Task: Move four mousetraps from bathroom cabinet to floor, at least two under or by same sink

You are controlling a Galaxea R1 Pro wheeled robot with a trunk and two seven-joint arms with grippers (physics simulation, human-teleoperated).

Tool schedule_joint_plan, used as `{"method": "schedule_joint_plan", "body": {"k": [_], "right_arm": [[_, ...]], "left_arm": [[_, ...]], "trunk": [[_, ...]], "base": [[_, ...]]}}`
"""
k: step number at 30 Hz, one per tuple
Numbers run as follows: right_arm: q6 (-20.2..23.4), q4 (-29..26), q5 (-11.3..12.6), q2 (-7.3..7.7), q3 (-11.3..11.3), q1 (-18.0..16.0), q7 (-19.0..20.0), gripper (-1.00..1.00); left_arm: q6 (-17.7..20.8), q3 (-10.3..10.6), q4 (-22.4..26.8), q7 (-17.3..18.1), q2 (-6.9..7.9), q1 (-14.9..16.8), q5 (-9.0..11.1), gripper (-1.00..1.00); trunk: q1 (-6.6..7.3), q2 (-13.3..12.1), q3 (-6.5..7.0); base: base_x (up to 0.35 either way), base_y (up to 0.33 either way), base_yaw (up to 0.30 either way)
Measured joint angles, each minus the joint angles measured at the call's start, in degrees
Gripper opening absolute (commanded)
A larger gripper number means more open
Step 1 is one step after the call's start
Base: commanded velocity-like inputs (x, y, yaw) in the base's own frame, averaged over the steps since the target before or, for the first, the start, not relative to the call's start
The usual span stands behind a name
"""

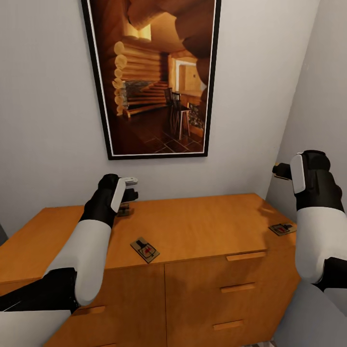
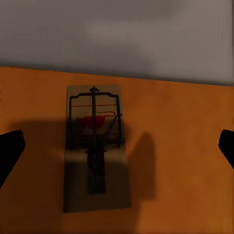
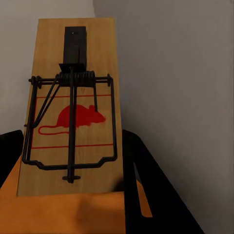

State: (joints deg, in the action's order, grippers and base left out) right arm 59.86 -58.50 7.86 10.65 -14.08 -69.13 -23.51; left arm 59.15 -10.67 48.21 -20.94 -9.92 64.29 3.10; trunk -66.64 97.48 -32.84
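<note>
Jaws first: left gripper (image 1: 129, 189) spread wide, holding nothing. In the left wrist view its dark fingertips (image 2: 10, 152) sit at both edges of the frame w/ a mousetrap (image 2: 96, 146) lying flat between them, untouched, on the orange-brown top near the wall. Right gripper (image 1: 280, 170) is up high beside the right wall, clamped on a second mousetrap (image 3: 73, 109). In the right wrist view that board stands up between the black fingers (image 3: 146, 180), red mouse print and wire bar facing the cam, lower end pinched.

Near to far in the head view: drawer fronts of the cabinet (image 1: 207, 231) closest, flat wooden pulls on the right bank. On the top, a third trap (image 1: 145, 249) lies flat close to the front edge, turned diagonal, just right of the left forearm. A fourth trap (image 1: 282, 229) sits flat near the right end, below the raised right arm. Further back, the trap under the left gripper (image 1: 124, 210) is mostly hidden by the wrist, close to the rear edge. Behind it all, grey wall w/ a framed picture (image 1: 154, 77) of a log-cabin interior hanging above the cabinet.
</note>
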Motion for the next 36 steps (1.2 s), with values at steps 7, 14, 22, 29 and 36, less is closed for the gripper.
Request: {"method": "schedule_joint_plan", "body": {"k": [7,14,22,29,36], "right_arm": [[0.0,-0.1,-0.1,0.39,-0.1,0.0,0.0,-1.00],[0.0,-0.1,-0.3,0.70,-0.2,0.0,0.0,-1.00],[0.0,-0.1,-0.7,0.76,-0.2,0.0,-0.1,-1.00],[0.0,-0.1,-0.8,0.85,-0.2,0.0,-0.2,-1.00],[0.0,0.2,-0.9,0.93,-0.1,0.0,-0.2,-1.00]], "left_arm": [[0.0,-0.2,0.1,0.1,-0.02,0.0,0.2,1.00],[0.0,-0.4,-0.4,-0.2,-0.02,0.0,0.0,1.00],[0.1,-0.4,-0.6,-10.2,-0.02,0.0,0.0,1.00],[0.1,-0.4,-0.6,-14.1,-0.03,0.0,0.5,1.00],[0.1,-0.5,-1.0,-14.5,-0.03,0.0,0.6,1.00]], "trunk": [[0.00,0.0,0.00],[0.00,0.0,0.00],[0.00,0.0,0.00],[0.00,0.0,0.00],[0.00,0.0,0.00]], "base": [[0.000,0.000,0.000],[0.000,0.000,0.000],[0.000,0.000,0.000],[0.000,0.000,0.000],[0.000,0.000,0.000]]}}
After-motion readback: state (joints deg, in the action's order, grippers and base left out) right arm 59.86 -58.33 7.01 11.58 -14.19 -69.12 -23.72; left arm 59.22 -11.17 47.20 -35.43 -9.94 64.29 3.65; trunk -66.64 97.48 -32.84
